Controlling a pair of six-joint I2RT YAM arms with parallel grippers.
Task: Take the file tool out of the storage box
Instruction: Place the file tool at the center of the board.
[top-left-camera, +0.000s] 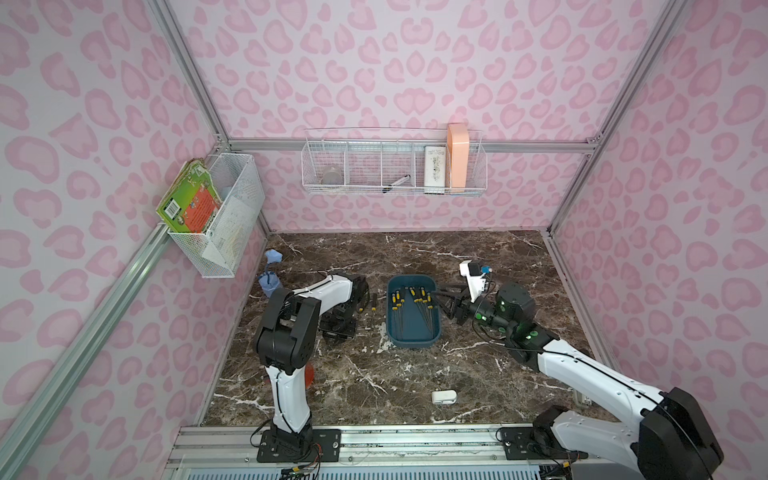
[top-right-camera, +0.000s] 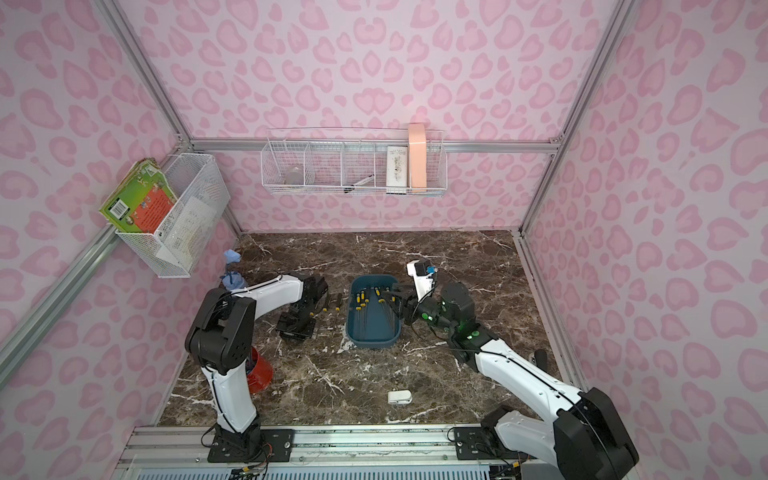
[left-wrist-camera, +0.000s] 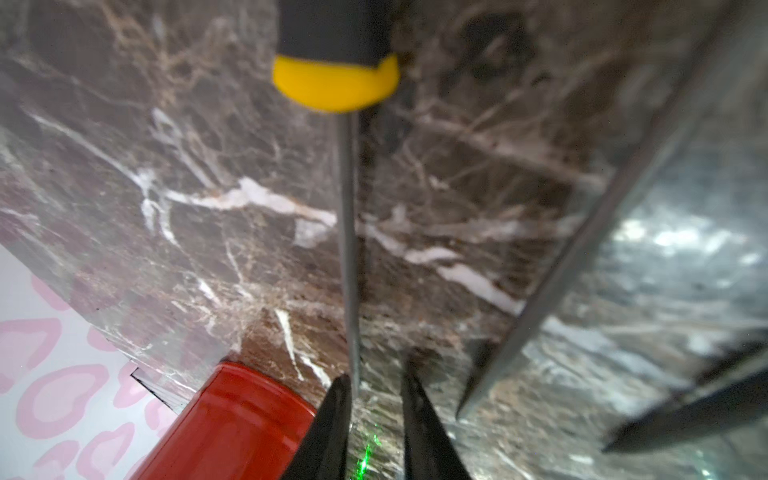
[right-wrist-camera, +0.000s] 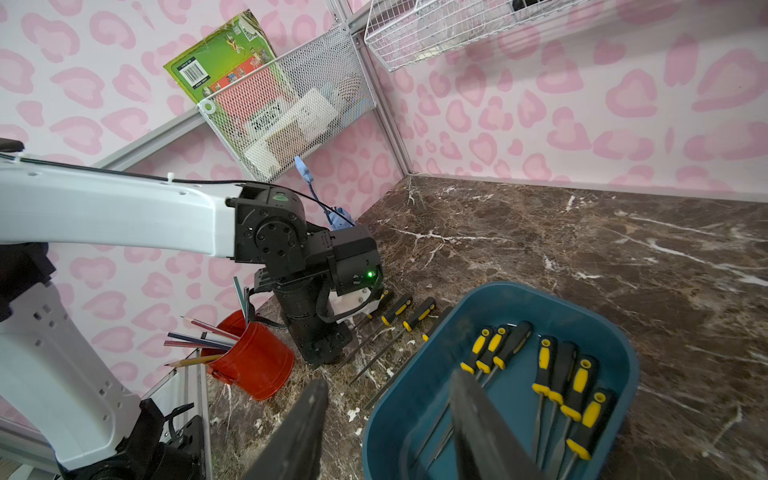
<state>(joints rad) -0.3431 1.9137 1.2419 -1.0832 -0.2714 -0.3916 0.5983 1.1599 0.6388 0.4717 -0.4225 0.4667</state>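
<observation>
- Storage box (top-left-camera: 411, 341) (top-right-camera: 372, 341) sits on the desk (top-left-camera: 374, 374), seen in both top views between the wrists of the two arms
- File tools (right-wrist-camera: 579, 374) inside the storage box: several, with black handles and yellow collars, lying flat on the box floor; handles are bunched toward one short end and thin shafts run toward the other
- Row of files (right-wrist-camera: 419, 312) lies outside the storage box, flat on the desk just beside the long wall that faces the left arm, roughly parallel to that wall
- Left gripper (left-wrist-camera: 376, 384) is low over this row, outside the storage box
- Left jaws stand partly apart, bare desk shows through the gap, nothing is clamped
- One file (left-wrist-camera: 348, 249) of the row lies on the desk with the tip of its grey shaft against the inner edge of one finger (left-wrist-camera: 332, 415); the other finger is clear of it
- Right gripper (right-wrist-camera: 388, 380) is high in the air on the opposite side of the storage box; its jaws are about half apart with nothing between them
- Contact between the right jaws and the storage box: none
- Red cup (right-wrist-camera: 253, 365) holding pencils stands on the desk beyond the row of files, well apart from the storage box
</observation>
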